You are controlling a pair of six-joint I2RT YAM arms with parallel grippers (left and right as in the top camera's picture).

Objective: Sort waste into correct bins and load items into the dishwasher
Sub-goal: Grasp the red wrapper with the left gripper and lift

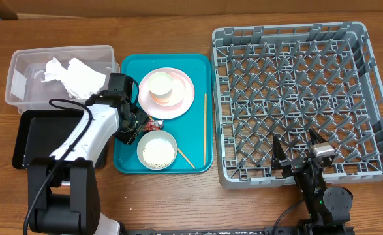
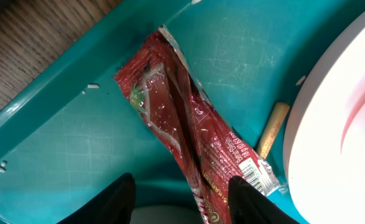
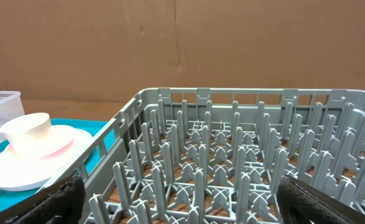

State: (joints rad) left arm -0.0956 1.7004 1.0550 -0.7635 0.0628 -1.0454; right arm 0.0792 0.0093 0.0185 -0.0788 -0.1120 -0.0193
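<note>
The crinkled red wrapper [image 2: 188, 130] lies flat and diagonal on the floor of the teal tray [image 2: 76, 149], in the gap between the pale-pink plate [image 1: 183, 99] and the pale grey-green bowl [image 1: 157, 150], which has white rice in it. The left gripper [image 2: 181, 183] hangs right over the wrapper's lower end with its two dark fingers [image 2: 117, 202] spread apart, one on each side of the foil. It grips nothing, and the wrist view does not show whether either finger touches the wrapper. A few loose rice grains [image 2: 92, 86] dot the tray floor near the wrapper, and the blunt end of a wooden chopstick [image 2: 273, 127] pokes out from under the wrapper just beside the plate's rim. From overhead, a white cup [image 1: 160, 85] sits on the plate, and a second chopstick [image 1: 205, 127] lies straight along the tray's right side. To the left of the tray, the clear plastic tub [image 1: 21, 72] holds crumpled white napkins [image 1: 74, 75]. The glossy black tray [image 1: 38, 137] lies in front of it, partly covered by the left arm. On the right side of the table stands the grey dish rack [image 1: 295, 98], its pegs bare. The right gripper [image 1: 297, 149] sits at the rack's near edge, jaws wide open and holding nothing.
</note>
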